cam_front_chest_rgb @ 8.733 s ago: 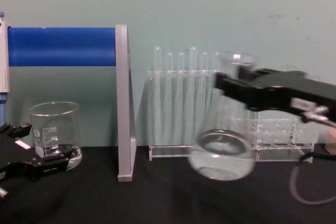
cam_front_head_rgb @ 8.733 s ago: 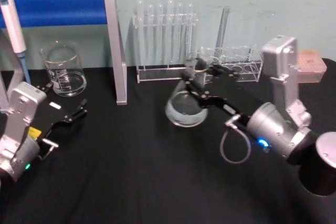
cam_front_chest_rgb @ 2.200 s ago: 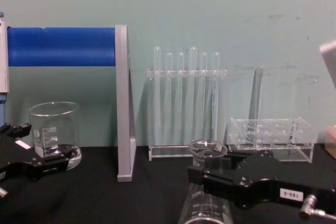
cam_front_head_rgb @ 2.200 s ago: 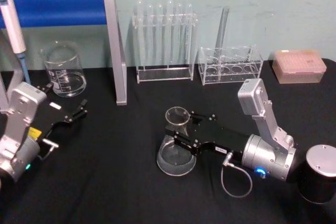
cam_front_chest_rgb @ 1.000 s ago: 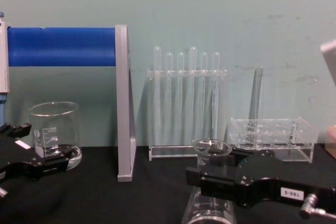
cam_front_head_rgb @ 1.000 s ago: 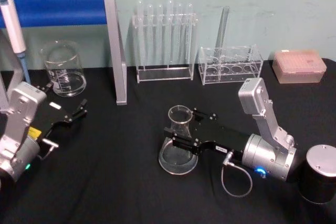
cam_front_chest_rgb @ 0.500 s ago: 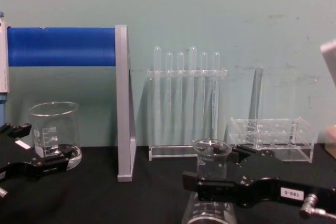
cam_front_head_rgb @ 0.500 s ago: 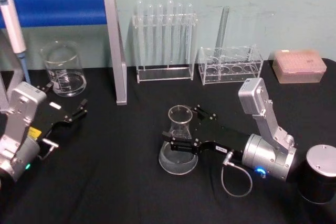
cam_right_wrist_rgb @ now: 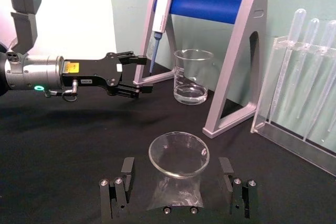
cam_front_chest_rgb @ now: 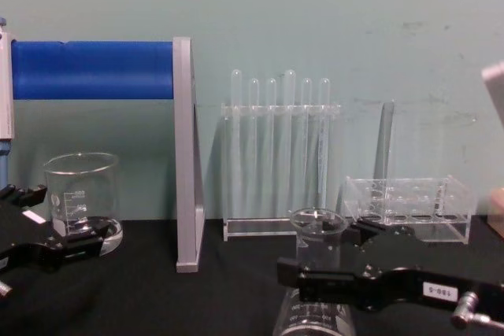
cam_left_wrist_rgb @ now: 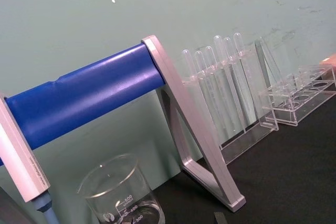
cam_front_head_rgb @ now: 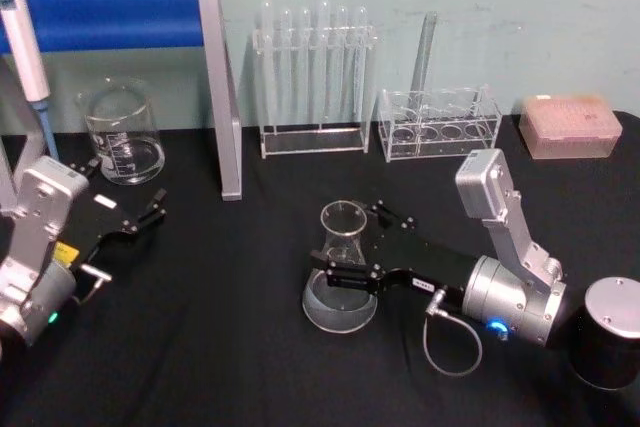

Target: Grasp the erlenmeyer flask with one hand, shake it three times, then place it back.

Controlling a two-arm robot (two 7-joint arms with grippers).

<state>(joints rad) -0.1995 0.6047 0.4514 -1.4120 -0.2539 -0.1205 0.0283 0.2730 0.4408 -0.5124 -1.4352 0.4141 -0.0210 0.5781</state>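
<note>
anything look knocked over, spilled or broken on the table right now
Nothing stands out. The erlenmeyer flask stands upright on the black table, with the right claw open on either side of its neck. The left claw sits parked near the upright beaker.

Silver-bodied right arm, black hand, small white digit label

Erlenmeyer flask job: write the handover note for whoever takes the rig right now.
Right gripper: fingers open, either side of the neck of the clear glass conical Erlenmeyer flask, not clamping it.
Left gripper: idle at the table's left, near the straight-walled clear glass beaker.
Flask: upright on the black table, centre front.
Done: flask set down, grip released.
Left: draw the right arm clear without tipping the flask.
</note>
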